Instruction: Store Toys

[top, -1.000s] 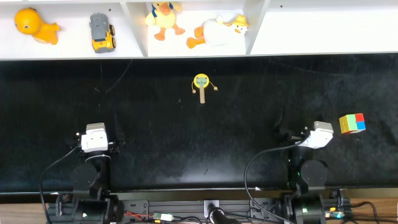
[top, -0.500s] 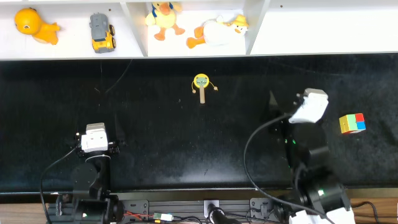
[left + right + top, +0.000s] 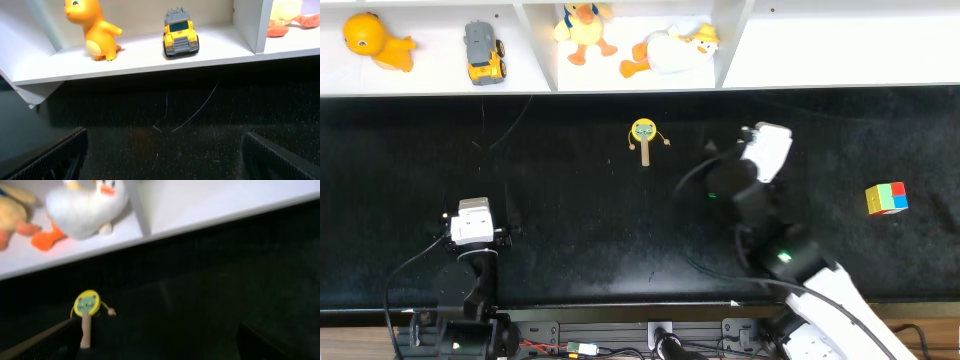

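Top view: a small yellow rattle [image 3: 644,134] lies on the black worktop [image 3: 570,200] just below the white shelf [image 3: 840,50], and a coloured cube [image 3: 886,198] sits far to the right. The right arm [image 3: 760,170] hangs just right of the rattle; the left arm [image 3: 472,222] sits by its base.

Left wrist view: the left jaws are spread wide, holding nothing, facing an orange dinosaur [image 3: 92,30] and a yellow truck [image 3: 181,32] on the shelf.

Right wrist view: the right jaws are released, the rattle ahead of them, near one finger.

Worktop glossy black, smooth with scratches; shelf [image 3: 150,60] smooth white board; truck [image 3: 181,31] hard plastic, slightly glossy; orange figure [image 3: 92,27] smooth, rubbery; goose [image 3: 85,207] soft plush cloth; rattle [image 3: 87,312] with bare wood handle; cube [image 3: 886,198] glossy plastic.
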### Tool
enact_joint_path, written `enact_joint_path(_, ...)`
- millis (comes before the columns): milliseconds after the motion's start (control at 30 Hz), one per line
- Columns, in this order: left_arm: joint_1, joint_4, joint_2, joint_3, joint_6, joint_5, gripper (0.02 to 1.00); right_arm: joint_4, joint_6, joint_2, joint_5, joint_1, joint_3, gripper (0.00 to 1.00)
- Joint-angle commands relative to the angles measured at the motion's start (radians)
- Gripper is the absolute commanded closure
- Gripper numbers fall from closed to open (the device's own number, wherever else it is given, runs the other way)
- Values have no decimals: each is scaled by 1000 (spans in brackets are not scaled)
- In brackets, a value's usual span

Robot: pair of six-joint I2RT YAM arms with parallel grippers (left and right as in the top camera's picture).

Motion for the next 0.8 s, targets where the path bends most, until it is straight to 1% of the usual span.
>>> enact_joint_path(33, -7, -2, -10, -4, 14, 10, 20, 3, 194, 90, 47, 41, 29, 5)
enact_joint_path(100, -7, -2, -10, -4, 14, 10, 20, 15, 235, 126, 36, 50, 29, 5)
enact_joint_path(233, -7, -2, -10, -4, 14, 10, 20, 34, 237, 181, -16, 52, 35, 7)
enact_joint_path(400, -7, -2, -10, -4, 14, 10, 20, 24, 180, 249, -104, 52, 68, 5)
enact_joint_path(633, -7, -2, -10, -4, 14, 10, 20, 19, 170, 386, -213, 52, 142, 3)
enact_joint_path(800, -7, -2, -10, -4, 14, 10, 20, 18, 106, 477, -286, 66, 214, 3)
